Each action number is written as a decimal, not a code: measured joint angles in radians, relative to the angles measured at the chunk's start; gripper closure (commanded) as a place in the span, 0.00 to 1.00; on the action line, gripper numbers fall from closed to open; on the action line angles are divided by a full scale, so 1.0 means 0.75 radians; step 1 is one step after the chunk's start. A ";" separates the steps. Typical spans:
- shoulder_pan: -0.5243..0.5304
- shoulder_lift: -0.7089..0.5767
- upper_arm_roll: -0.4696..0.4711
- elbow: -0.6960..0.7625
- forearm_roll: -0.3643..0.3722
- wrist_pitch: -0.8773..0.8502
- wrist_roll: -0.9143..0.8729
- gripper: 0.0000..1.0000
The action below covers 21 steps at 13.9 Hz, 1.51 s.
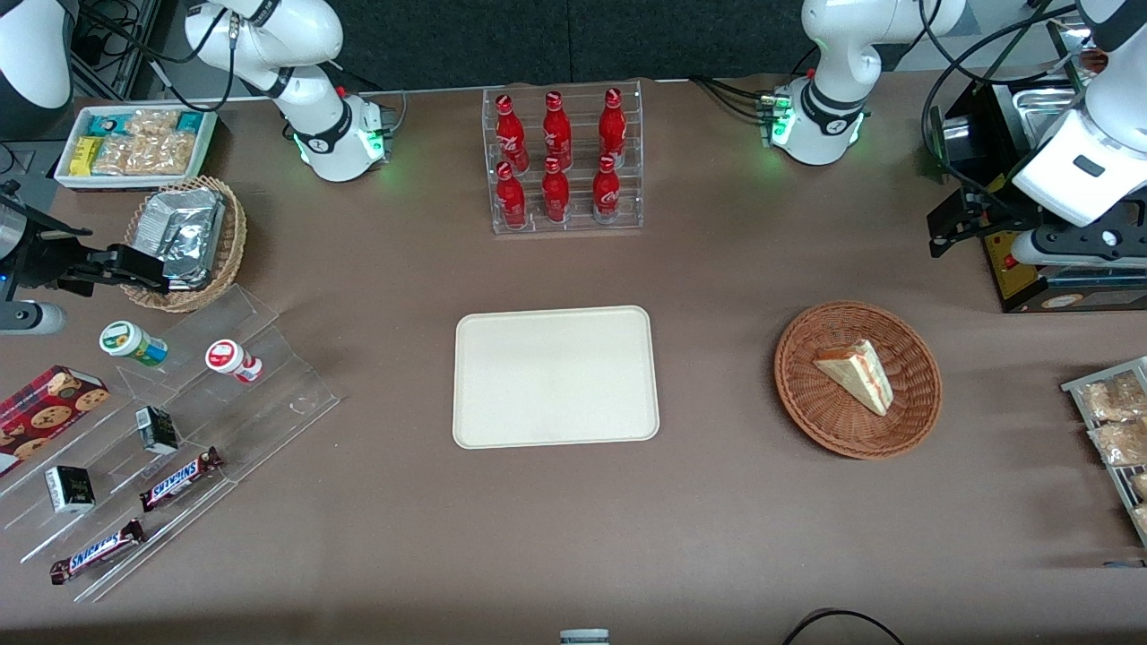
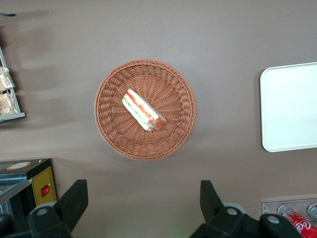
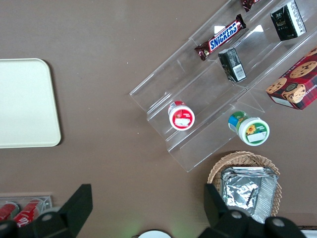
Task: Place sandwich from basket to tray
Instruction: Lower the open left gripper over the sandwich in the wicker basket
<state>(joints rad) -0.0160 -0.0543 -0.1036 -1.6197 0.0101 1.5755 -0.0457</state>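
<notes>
Gripper (image 2: 143, 198) wide open, holding nothing, above table near basket (image 2: 111, 129) w/ sandwich (image 2: 143, 110).

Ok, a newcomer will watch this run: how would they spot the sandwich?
Start at the cream tray; toward the working arm's end lies a reddish-brown wicker basket. The sandwich lies inside, a white triangular wedge with red filling. The gripper hangs open above the table.

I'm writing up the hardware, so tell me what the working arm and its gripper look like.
The left arm has glossy white rounded shells with black bands at the joints. Its white base glows green at the sides, and black cables run from it. The gripper, up above the table near the basket, has black, wedge-shaped fingers on a black body with round grey screw fittings.
</notes>
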 measured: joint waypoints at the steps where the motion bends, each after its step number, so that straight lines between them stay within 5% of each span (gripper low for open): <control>1: 0.000 0.000 0.000 0.000 0.000 0.000 0.000 0.00; 9: 0.001 0.029 0.011 0.000 0.000 -0.006 -0.051 0.00; 17: 0.014 0.190 0.032 -0.012 0.008 -0.125 -0.454 0.00; 21: 0.031 0.256 0.038 -0.139 0.008 0.056 -0.648 0.00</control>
<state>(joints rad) 0.0075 0.1379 -0.0747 -1.7243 0.0163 1.6173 -0.5313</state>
